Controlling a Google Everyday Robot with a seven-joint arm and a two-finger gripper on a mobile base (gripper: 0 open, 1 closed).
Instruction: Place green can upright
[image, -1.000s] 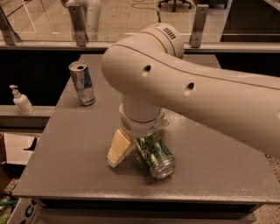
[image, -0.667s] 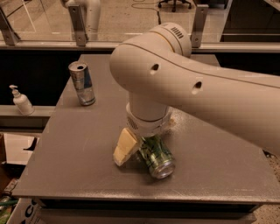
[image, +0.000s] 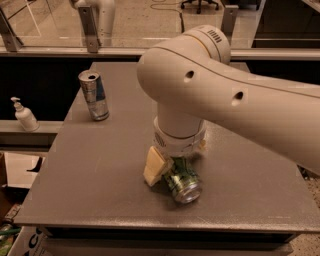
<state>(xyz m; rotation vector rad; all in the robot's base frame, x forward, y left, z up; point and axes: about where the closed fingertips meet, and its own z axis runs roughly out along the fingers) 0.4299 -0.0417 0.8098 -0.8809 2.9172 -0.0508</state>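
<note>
Green can (image: 183, 182) lies on its side near the front of the table (image: 100, 170), unmoved, while the gripper (image: 172, 165) has edged closer over it, grasp impossible to tell, so uprighting remains undone.

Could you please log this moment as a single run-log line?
gripper: down at green can | green can: lying on its side on table, not yet upright | silver-and-blue can: upright, apart

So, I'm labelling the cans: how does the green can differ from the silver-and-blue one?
The green can lies on its side under the gripper; the silver-and-blue can stands upright, alone, back left. The green can is stouter, the silver-and-blue can slimmer. Both sit on the grey table.
</note>
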